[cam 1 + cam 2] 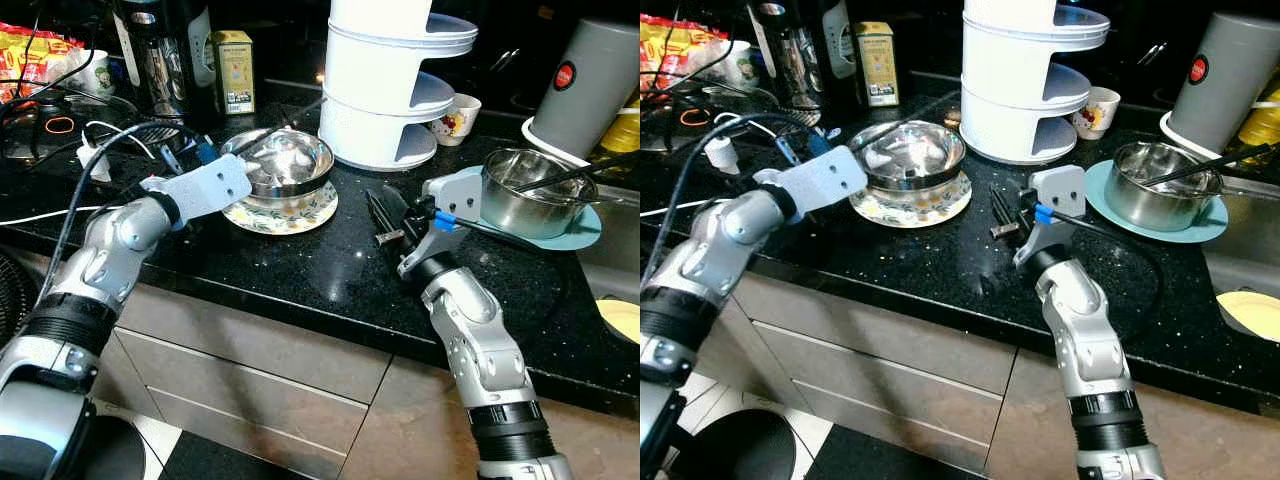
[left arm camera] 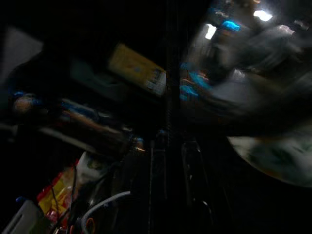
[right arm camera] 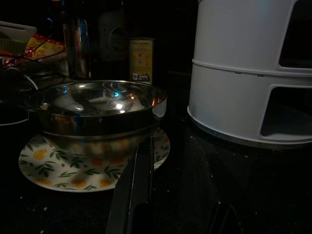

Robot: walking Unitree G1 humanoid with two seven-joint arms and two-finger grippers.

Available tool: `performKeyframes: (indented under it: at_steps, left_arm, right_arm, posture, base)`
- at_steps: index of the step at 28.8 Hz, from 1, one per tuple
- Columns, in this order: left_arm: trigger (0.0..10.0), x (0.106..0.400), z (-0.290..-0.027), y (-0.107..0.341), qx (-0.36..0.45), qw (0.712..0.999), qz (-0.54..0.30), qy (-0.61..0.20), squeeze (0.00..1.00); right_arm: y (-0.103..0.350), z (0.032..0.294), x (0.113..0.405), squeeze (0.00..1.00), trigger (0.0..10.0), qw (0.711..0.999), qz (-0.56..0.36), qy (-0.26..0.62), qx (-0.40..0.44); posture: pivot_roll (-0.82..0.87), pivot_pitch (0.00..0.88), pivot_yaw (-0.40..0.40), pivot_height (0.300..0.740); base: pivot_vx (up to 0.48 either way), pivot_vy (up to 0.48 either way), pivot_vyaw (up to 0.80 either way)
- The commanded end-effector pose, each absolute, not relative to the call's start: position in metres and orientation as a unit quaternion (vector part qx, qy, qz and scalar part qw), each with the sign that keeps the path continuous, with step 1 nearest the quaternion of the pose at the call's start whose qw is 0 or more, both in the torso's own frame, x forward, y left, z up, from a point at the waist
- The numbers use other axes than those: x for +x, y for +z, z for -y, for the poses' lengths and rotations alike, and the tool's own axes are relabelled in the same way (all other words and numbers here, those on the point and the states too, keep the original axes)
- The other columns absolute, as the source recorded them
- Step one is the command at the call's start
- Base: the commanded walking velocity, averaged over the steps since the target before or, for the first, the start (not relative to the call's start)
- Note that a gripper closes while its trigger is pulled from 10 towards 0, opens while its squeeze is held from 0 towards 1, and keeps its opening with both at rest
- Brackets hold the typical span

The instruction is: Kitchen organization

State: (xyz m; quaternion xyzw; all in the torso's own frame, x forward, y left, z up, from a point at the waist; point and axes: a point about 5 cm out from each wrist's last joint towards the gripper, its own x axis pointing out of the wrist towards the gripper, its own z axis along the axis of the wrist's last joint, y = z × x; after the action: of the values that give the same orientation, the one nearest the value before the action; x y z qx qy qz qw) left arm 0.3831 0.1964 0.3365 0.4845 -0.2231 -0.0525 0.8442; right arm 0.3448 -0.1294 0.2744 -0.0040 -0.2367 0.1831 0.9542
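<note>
Two steel bowls sit on your black desk (image 1: 330,290): the near steel bowl (image 1: 283,160) rests on a floral plate (image 1: 285,212), and a second steel bowl (image 1: 530,190) with utensils in it stands on a teal plate (image 1: 580,232) by the sink. Your right gripper (image 1: 1002,217) hovers above the desk just beside the floral plate, its black fingers (image 3: 134,190) close together, nearly shut, with nothing between them. From the right wrist view you see the bowl's rim straight ahead and the white tiered rack (image 3: 253,73) beside it, detail the head views lack. Your left gripper (image 1: 205,152) hovers at the bowl's left; you cannot tell its opening, since the left wrist view is dark and blurred, showing a yellow tin (image 2: 139,68).
</note>
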Motion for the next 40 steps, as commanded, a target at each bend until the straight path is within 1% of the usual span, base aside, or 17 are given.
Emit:
performKeyframes:
  at_steps: [1,6,10,12,15,16,17,18,20,25,29,32,36,37,38,39,40]
  left_arm:
    - [0.0,0.376,-0.203,0.357,0.443,0.858,0.258,-0.032,0.0]
    - [0.0,0.361,-0.203,0.381,0.31,0.89,0.331,-0.041,0.0]
    - [0.0,0.345,-0.181,0.38,0.163,0.904,0.36,-0.165,0.0]
    - [0.0,0.344,-0.179,0.378,0.144,0.906,0.355,-0.18,0.0]
    - [0.0,0.332,-0.157,0.363,0.072,0.898,0.317,-0.296,0.0]
    - [0.0,0.324,-0.147,0.354,0.036,0.89,0.3,-0.341,0.0]
    - [0.0,0.324,-0.147,0.354,0.036,0.89,0.3,-0.341,0.0]
    - [0.0,0.316,-0.141,0.343,-0.02,0.889,0.278,-0.363,0.0]
    - [0.0,0.316,-0.141,0.343,-0.02,0.889,0.278,-0.363,0.0]
    - [0.0,0.32,-0.155,0.329,-0.122,0.904,0.244,-0.33,0.0]
    - [0.0,0.321,-0.159,0.315,-0.184,0.903,0.212,-0.325,0.0]
    - [0.0,0.319,-0.157,0.311,-0.219,0.896,0.195,-0.335,0.0]
    - [0.0,0.314,-0.141,0.302,-0.222,0.887,0.158,-0.372,0.0]
    - [0.0,0.312,-0.135,0.299,-0.219,0.885,0.146,-0.385,0.0]
    - [0.0,0.312,-0.135,0.299,-0.219,0.885,0.146,-0.385,0.0]
    - [0.0,0.31,-0.131,0.297,-0.215,0.88,0.138,-0.4,0.0]
    - [0.0,0.306,-0.125,0.293,-0.215,0.869,0.109,-0.431,0.0]
  right_arm:
    - [0.277,0.133,0.343,0.0,10.0,0.954,0.241,0.178,-0.001]
    - [0.279,0.132,0.343,0.0,10.0,0.953,0.245,0.18,0.002]
    - [0.281,0.13,0.342,0.0,10.0,0.951,0.251,0.181,0.016]
    - [0.282,0.13,0.341,0.0,10.0,0.951,0.251,0.181,0.018]
    - [0.285,0.131,0.34,0.0,10.0,0.95,0.252,0.175,0.063]
    - [0.288,0.132,0.34,0.1,10.0,0.946,0.254,0.173,0.102]
    - [0.288,0.132,0.34,0.1,10.0,0.946,0.254,0.173,0.102]
    - [0.293,0.135,0.338,1.0,10.0,0.937,0.257,0.174,0.164]
    - [0.293,0.135,0.338,1.0,10.0,0.937,0.257,0.174,0.164]
    - [0.303,0.139,0.335,1.0,10.0,0.909,0.261,0.21,0.25]
    - [0.315,0.124,0.324,1.0,10.0,0.856,0.252,0.315,0.323]
    - [0.317,0.115,0.315,1.0,10.0,0.837,0.238,0.368,0.328]
    - [0.312,0.103,0.311,1.0,10.0,0.845,0.219,0.393,0.288]
    - [0.312,0.102,0.311,0.46,10.0,0.847,0.217,0.392,0.285]
    - [0.312,0.102,0.311,0.46,10.0,0.847,0.217,0.392,0.285]
    - [0.312,0.102,0.311,0.0,10.0,0.849,0.216,0.391,0.283]
    - [0.311,0.102,0.311,0.0,10.0,0.851,0.213,0.391,0.278]
  posture:
    - [0.02,0.204,-0.021,0.74]
    - [0.03,0.195,-0.022,0.74]
    - [0.03,0.189,-0.018,0.74]
    - [0.03,0.189,-0.018,0.74]
    - [0.03,0.185,-0.01,0.74]
    - [0.03,0.185,-0.01,0.74]
    - [0.03,0.185,-0.01,0.74]
    - [0.03,0.184,-0.006,0.74]
    - [0.03,0.184,-0.006,0.74]
    - [0.03,0.186,-0.004,0.74]
    - [0.03,0.197,-0.009,0.74]
    - [0.03,0.201,-0.01,0.74]
    - [0.03,0.205,-0.008,0.74]
    - [0.03,0.205,-0.008,0.74]
    - [0.03,0.205,-0.008,0.74]
    - [0.03,0.205,-0.008,0.74]
    - [0.03,0.205,-0.008,0.74]
  base:
    - [0.0,0.0,0.0]
    - [0.0,0.0,0.0]
    - [0.0,0.0,0.0]
    - [0.0,0.0,0.0]
    - [0.0,0.0,0.0]
    - [0.0,0.0,0.0]
    - [0.0,0.0,0.0]
    - [0.0,0.0,0.0]
    - [0.0,0.0,0.0]
    - [0.0,0.0,0.0]
    - [0.0,0.0,0.0]
    - [0.0,0.0,0.0]
    - [0.0,0.0,0.0]
    - [0.0,0.0,0.0]
    - [0.0,0.0,0.0]
    - [0.0,0.0,0.0]
    - [0.0,0.0,0.0]
